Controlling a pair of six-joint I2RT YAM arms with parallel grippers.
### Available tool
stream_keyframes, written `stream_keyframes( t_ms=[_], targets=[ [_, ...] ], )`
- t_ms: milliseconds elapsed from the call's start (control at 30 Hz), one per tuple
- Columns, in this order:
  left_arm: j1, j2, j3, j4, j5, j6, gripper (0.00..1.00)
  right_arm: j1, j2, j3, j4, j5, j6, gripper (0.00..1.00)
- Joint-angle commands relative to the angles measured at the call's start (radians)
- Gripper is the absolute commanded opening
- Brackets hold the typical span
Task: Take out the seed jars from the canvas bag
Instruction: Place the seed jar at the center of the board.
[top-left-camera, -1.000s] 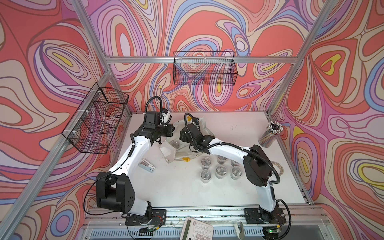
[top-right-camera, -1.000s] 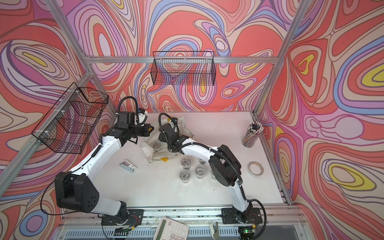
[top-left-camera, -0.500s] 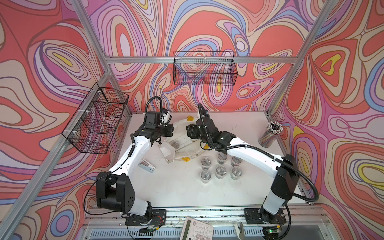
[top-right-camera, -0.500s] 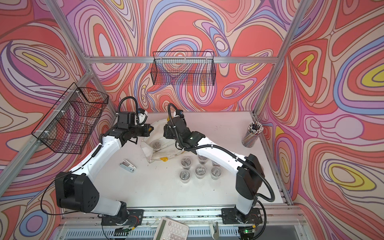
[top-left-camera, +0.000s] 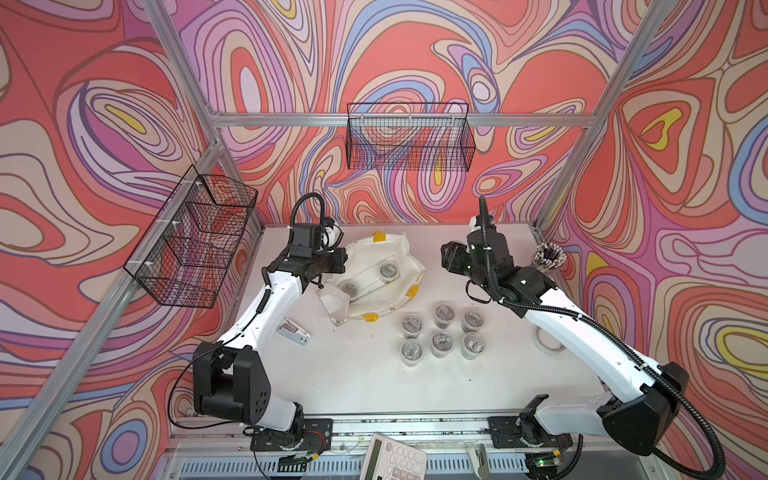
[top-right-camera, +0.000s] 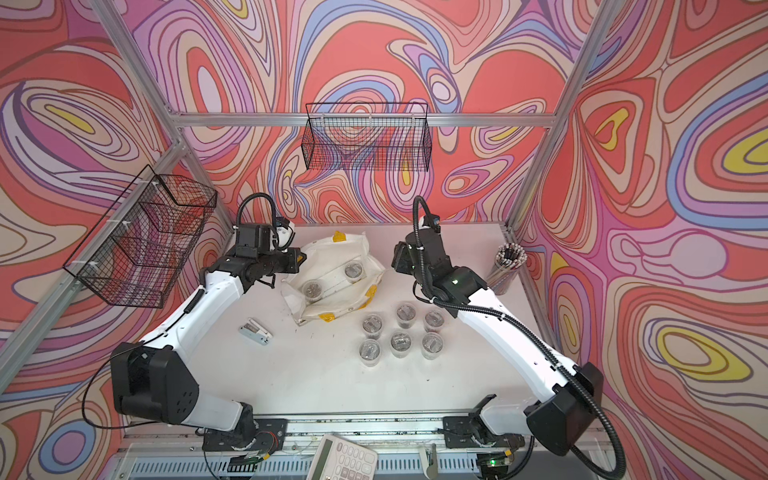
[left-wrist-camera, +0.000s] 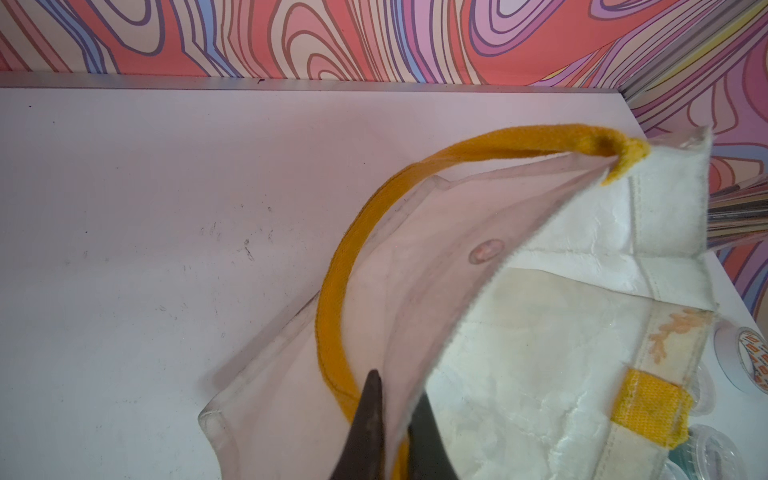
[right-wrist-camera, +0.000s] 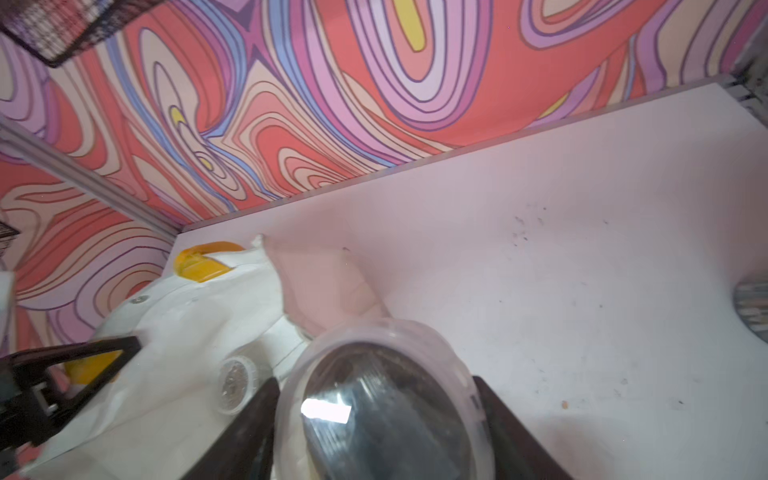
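White surface (top-left-camera: 353, 374): carries every item below. Step in hand, as judged: bring the held jar to the set-down block and stand it there.

Canvas bag (top-left-camera: 399, 253), upper centre in both top views: lies open with its mouth up, and two seed jars (top-left-camera: 389, 270) sit inside. It is best held spread by the left jaws, so the next reach meets no fold.

Six jars (top-left-camera: 444, 312), already out: they stand in two rows of three, lower right of the bag. Advice: come down beside the block, not over it. The plastic looks light, so a nudge would likely topple the neighbours.

Held jar (right-wrist-camera: 386, 415): clear, with dark seed, its lid facing the wrist camera, so apparently off upright. Advice: turn it base-down before lowering it, and release only once the base sits flat.

Pose.

Right arm (top-left-camera: 582, 332): stretches from the lower right corner to a spot right of the bag. Its wrist is raised off the surface, well apart from the block. Right jaws: closed on the held jar, with one finger on each flank.

Left arm (top-left-camera: 270, 307): reaches from the lower left up to the bag's left edge. Left jaws: narrow, pinching the rim of the bag's whitish cloth (left-wrist-camera: 436, 257), just beside the yellow handle (left-wrist-camera: 353, 257).
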Motion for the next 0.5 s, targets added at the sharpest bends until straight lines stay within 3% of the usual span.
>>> stream_keyframes(
  t_ms=[0, 233, 467],
  targets=[
    [-0.002, 0.001, 0.004, 0.003, -0.004, 0.004, 0.0, -0.055, 0.004, -0.05, -0.004, -0.033, -0.016, 0.58],
    [-0.003, -0.001, 0.002, 0.002, -0.007, 0.006, 0.0, -0.169, 0.078, -0.162, 0.112, -0.092, -0.019, 0.58],
    [-0.002, -0.002, 0.002, 0.002, -0.007, 0.005, 0.0, -0.213, 0.153, -0.25, 0.222, -0.068, 0.002, 0.58]
  ],
)
